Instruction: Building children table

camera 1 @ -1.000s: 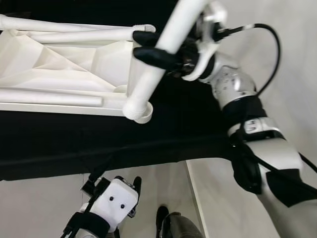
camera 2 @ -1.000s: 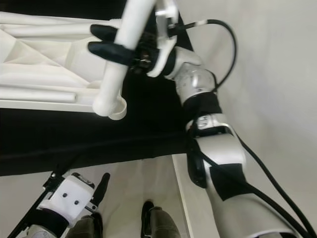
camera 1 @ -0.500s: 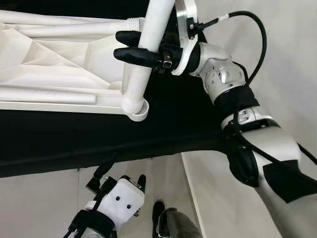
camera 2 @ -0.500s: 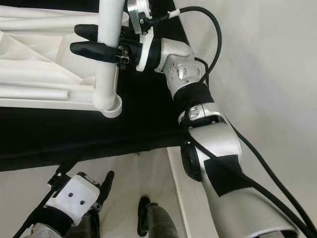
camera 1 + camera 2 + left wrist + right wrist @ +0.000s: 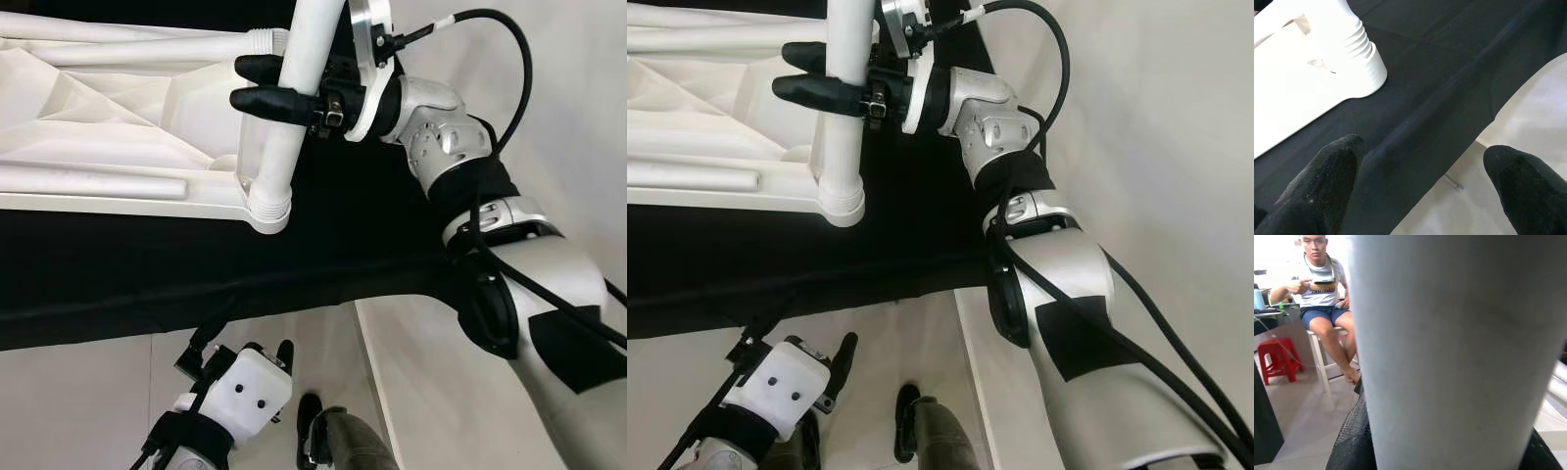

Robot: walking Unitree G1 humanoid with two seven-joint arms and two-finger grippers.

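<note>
Head views: the right gripper [image 5: 277, 86] clasps a white cylindrical plastic table leg [image 5: 294, 98] between its two black fingers. Below the grip, the leg's ribbed lower end sits in a round corner socket [image 5: 266, 213] of the upturned white plastic tabletop [image 5: 127, 137], which lies on a black cloth [image 5: 196, 274]. The left gripper [image 5: 279, 357] hangs low beside the robot, over the pale floor [image 5: 88, 392].

Left wrist view: the left gripper's fingers [image 5: 1327, 176] stand spread apart, holding nothing; ahead of them lie the black cloth and the ribbed socket [image 5: 1359, 58].

Right wrist view: the leg [image 5: 1459, 347] fills the frame between the fingers; beyond it a person [image 5: 1322, 298] sits on a stool near a red stool [image 5: 1276, 357].
</note>
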